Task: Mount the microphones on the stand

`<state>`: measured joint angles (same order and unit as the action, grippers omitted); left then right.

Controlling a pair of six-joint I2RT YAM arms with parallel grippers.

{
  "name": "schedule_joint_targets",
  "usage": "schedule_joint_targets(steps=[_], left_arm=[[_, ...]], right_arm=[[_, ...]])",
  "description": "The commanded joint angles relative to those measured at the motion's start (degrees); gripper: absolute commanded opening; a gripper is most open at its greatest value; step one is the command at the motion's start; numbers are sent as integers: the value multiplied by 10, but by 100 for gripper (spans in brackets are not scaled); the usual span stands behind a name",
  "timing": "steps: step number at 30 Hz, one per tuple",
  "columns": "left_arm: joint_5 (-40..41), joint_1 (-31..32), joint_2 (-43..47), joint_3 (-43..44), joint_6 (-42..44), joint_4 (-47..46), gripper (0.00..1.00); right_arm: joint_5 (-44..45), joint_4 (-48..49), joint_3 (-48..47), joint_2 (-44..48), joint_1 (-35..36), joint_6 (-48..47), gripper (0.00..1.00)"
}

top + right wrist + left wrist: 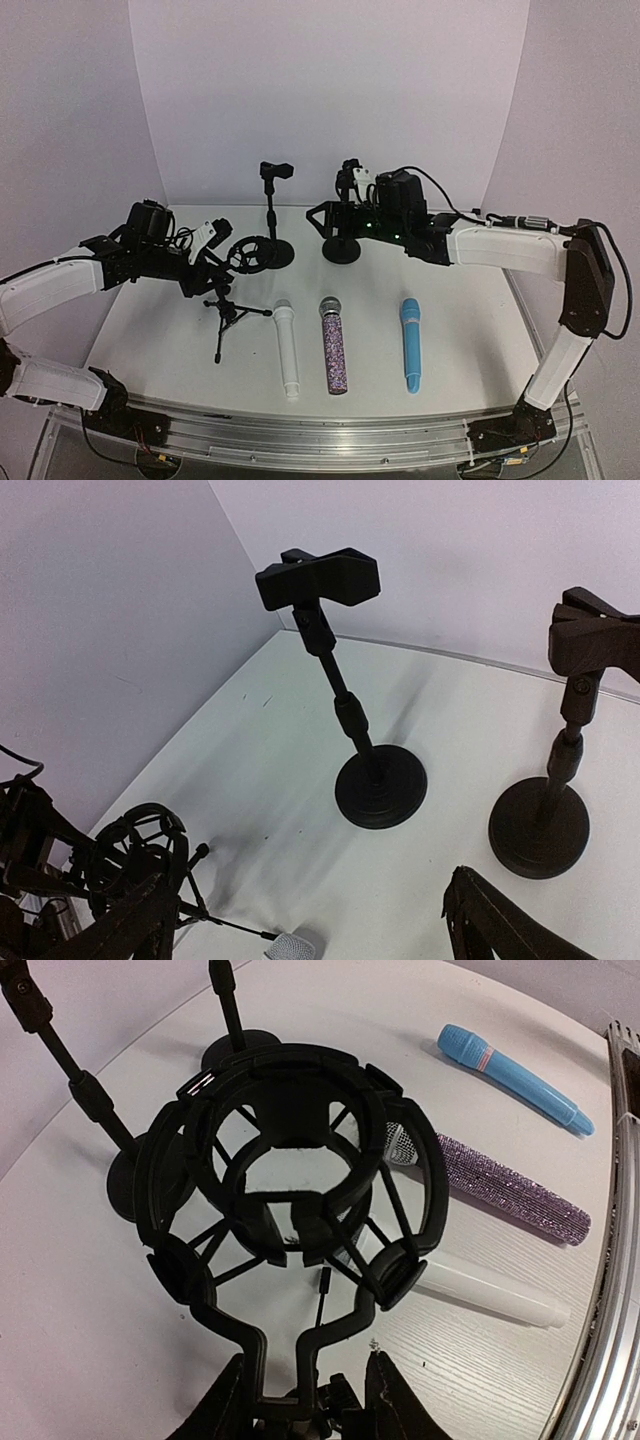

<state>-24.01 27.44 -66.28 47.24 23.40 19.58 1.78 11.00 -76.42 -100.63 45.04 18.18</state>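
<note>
Microphones: we see all three lying side by side on the surface, apart from one another and heads pointing away from the arm bases. They are the white microphone (287, 350), the purple-glitter microphone (333, 345) and the light blue microphone (410, 343). None sits in a stand.
Stands: two round-base stands (272, 215) with clips stand at the back. A tripod stand (228, 315) carries a shock mount (290, 1180).
Left gripper (305, 1380): its fingers straddle the shock mount's stem; we cannot tell whether they clamp it.
Right gripper (322, 218): spread apart and holding nothing, hovering near the back stands.
Handling: we judge the microphones rigid and light. The smooth white and blue barrels are likely to roll or slip.
Where to hold: we would take one mid-barrel, across its width, clear of the mesh head.
Risk: a light stand may tip as a microphone is pressed in.
</note>
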Motion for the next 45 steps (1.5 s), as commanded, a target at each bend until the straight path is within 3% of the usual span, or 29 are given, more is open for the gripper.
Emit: schedule_joint_targets(steps=[1,5,10,19,24,31,38,45], left_arm=[[-9,-1,9,27,0,2,16],[-27,-1,17,34,-18,5,0],[-26,-1,40,47,-36,-18,0],[-1,-1,40,136,-31,24,0],[5,-1,-16,269,-24,143,0],[14,-1,-23,339,-26,193,0],[34,-1,-30,352,-34,230,0],[38,-1,-22,336,-45,224,0]], right_arm=[[9,5,4,31,3,-17,90],[8,5,3,31,3,-20,91],[-3,4,0,23,2,-9,91],[-27,4,-7,5,20,7,90],[-44,5,-11,-13,43,20,89],[-96,45,-38,-72,105,18,85],[-65,124,-75,-144,149,-22,77],[-24,151,-121,-208,191,-139,70]])
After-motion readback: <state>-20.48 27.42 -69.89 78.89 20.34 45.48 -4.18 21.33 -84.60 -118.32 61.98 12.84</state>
